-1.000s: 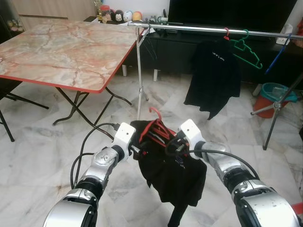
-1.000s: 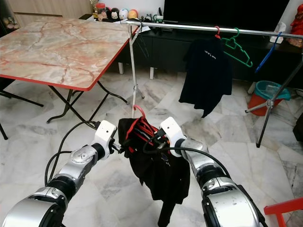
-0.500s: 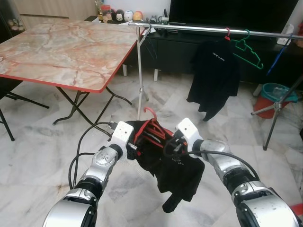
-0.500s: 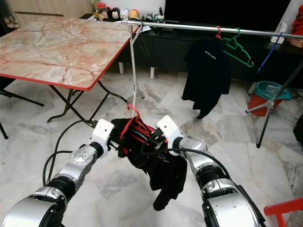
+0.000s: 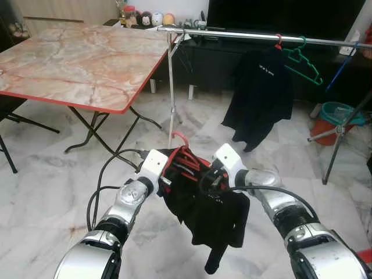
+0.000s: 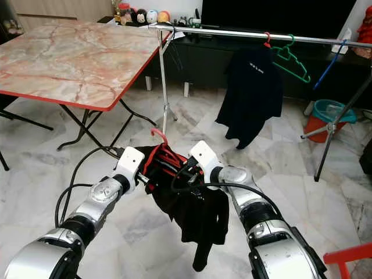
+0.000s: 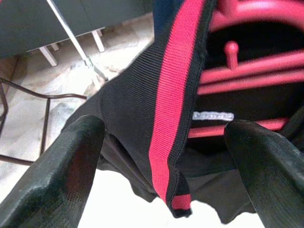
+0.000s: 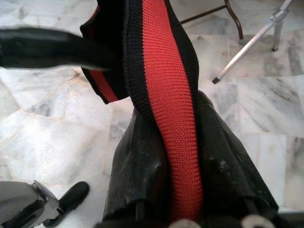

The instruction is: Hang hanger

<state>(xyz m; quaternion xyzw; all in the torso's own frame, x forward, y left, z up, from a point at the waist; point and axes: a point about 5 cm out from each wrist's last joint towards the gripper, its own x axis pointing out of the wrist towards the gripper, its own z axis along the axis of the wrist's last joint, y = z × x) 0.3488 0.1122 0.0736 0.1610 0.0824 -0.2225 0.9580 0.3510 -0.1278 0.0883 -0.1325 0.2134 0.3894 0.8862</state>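
While held up between both arms over the marble floor point(image 5: 52, 192), red hanger point(image 5: 185, 158) with a black shirt point(image 5: 206, 212) bunched on it, hook up, near the middle of the scene. Left gripper point(image 5: 165, 180) at the shirt's left side, jaws apart in the wrist view, with the red-striped collar point(image 7: 173, 114) and the red hanger bars lying between the two black fingers point(image 7: 61, 171). Right gripper point(image 5: 209, 177) at the right side, jaws together and clamped on the red-striped band of the collar, as the right wrist view shows point(image 8: 166, 118). Shirt hanging down below both grippers, lowest fold well above the floor.

Farther off, a metal clothes rail point(image 5: 244, 36) running left to right, on a thin upright pole point(image 5: 171, 87). On the rail to the right, a second black shirt point(image 5: 261, 93) on a red hook, and just beside it a green hanger point(image 5: 303, 61) with nothing on it. Far left, a folding desk point(image 5: 75, 58) with a marbled top and red edge. Far right, on the floor, a teal basket point(image 5: 343, 113) on an orange bucket.
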